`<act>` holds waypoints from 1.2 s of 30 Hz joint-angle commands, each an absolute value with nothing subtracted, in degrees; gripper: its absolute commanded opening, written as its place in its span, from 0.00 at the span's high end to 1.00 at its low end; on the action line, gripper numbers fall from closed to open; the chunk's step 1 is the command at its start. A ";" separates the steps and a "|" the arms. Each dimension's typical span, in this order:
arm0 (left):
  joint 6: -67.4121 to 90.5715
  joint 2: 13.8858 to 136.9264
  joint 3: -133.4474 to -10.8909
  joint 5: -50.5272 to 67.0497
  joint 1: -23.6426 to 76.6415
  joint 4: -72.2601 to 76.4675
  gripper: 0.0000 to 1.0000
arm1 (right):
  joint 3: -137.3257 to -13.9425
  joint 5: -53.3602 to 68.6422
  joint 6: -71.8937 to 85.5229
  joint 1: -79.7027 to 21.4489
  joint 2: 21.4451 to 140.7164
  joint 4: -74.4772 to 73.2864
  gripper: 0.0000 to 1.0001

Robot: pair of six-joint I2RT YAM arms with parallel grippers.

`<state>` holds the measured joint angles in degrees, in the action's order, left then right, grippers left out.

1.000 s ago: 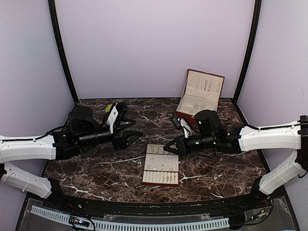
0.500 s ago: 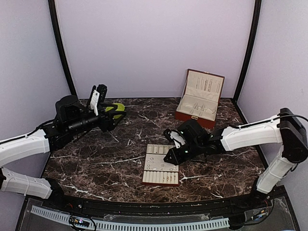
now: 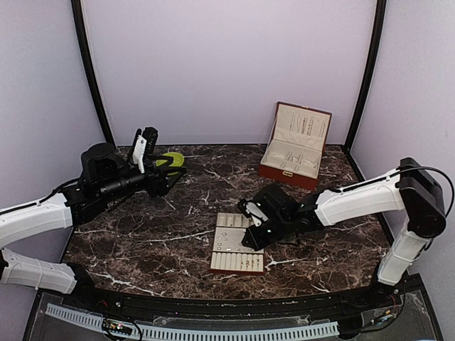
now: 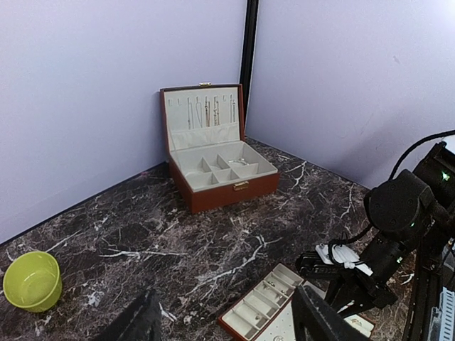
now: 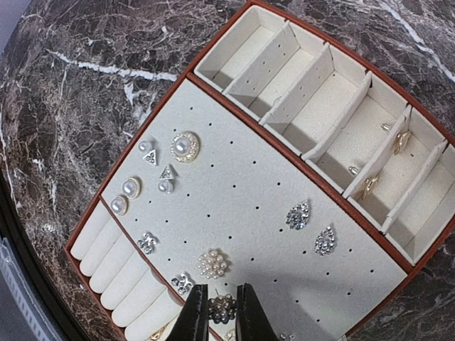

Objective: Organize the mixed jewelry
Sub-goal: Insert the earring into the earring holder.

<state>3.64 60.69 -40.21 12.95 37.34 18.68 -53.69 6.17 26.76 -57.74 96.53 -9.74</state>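
Note:
The beige slotted tray (image 5: 249,185) holds the mixed jewelry: pearl studs (image 5: 131,187), a pearl cluster (image 5: 213,263), two crystal teardrops (image 5: 298,214) and small gold pieces (image 5: 368,186) in its compartments. My right gripper (image 5: 221,316) is shut on a dark cluster stud (image 5: 222,307) just above the tray's perforated pad. In the top view the right gripper (image 3: 250,231) hangs over the tray (image 3: 227,261). My left gripper (image 4: 227,323) is open and empty, raised at the back left (image 3: 165,179) near the lime-green bowl (image 3: 170,160).
An open brown jewelry box (image 3: 295,145) with chains hung in its lid stands at the back right and also shows in the left wrist view (image 4: 220,167). The bowl (image 4: 32,280) looks empty. Dark marble table; purple walls close behind.
My right gripper moved down over the tray pad. My left arm swung back left and rose beside the green bowl, then held still.

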 commanded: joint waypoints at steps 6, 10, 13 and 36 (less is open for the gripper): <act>3.18 61.16 -39.90 13.80 37.04 19.65 0.35 | -55.22 2.40 26.24 -58.90 97.44 -11.06 0.89; 3.13 61.34 -39.90 13.80 37.09 19.56 0.35 | -55.51 2.02 25.99 -59.28 98.00 -11.02 0.89; 3.10 61.43 -39.98 13.80 37.01 19.39 0.34 | -55.74 2.07 25.92 -59.47 98.47 -11.06 0.89; 3.20 61.78 -40.08 13.80 37.08 19.23 0.34 | -56.36 -3.98 24.79 -60.81 99.05 -14.41 0.89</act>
<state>3.64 61.84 -40.21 13.04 37.34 18.68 -55.51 -1.30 25.47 -60.36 98.28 -12.49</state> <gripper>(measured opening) 0.657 0.112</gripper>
